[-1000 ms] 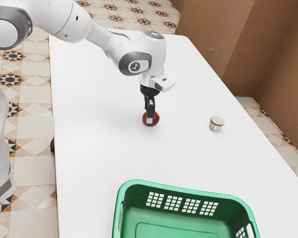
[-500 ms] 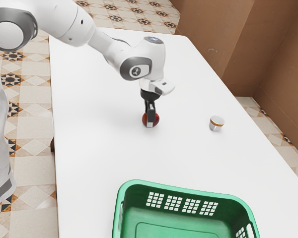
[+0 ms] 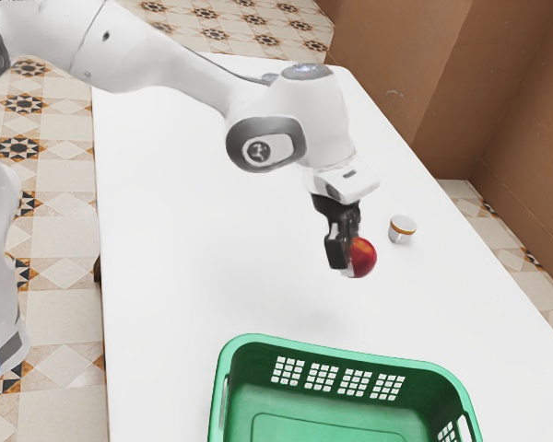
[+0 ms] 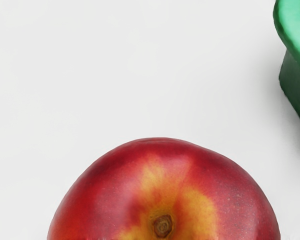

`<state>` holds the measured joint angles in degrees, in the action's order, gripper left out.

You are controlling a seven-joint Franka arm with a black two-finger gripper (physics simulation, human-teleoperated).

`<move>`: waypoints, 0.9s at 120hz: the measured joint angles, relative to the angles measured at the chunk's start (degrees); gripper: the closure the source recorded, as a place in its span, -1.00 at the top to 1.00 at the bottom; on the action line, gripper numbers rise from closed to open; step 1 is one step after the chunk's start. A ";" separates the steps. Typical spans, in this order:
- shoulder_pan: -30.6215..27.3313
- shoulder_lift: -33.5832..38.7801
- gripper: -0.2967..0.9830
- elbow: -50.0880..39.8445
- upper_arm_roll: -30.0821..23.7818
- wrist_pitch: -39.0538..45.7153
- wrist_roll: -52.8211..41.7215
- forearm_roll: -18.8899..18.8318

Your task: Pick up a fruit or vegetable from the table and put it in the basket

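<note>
My gripper is pinching the nectarine above the table. The green basket is lying lower, toward the table's near end in the exterior view.

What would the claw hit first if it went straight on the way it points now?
Probably the white table, short of the green basket, with the held red fruit touching down first; exact spot unclear.

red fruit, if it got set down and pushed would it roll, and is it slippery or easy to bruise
The red fruit would likely roll, given its rounded sides. Its smooth skin may be somewhat slippery. It looks fairly firm, with no dents showing, but could bruise.
</note>
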<state>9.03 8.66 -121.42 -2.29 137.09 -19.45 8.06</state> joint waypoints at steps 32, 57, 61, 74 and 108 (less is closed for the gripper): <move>6.48 -9.51 -0.01 9.55 -16.44 8.84 3.81 -0.62; 9.21 -16.94 0.29 12.84 -15.04 15.57 6.21 0.38; 8.99 -16.91 0.34 12.55 -14.34 16.07 6.39 0.59; 8.49 -16.88 0.45 12.04 -13.15 17.23 6.96 1.01; 4.04 4.35 0.52 13.92 10.65 -9.95 42.15 1.05</move>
<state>13.07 13.00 -107.50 8.36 127.15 22.70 9.12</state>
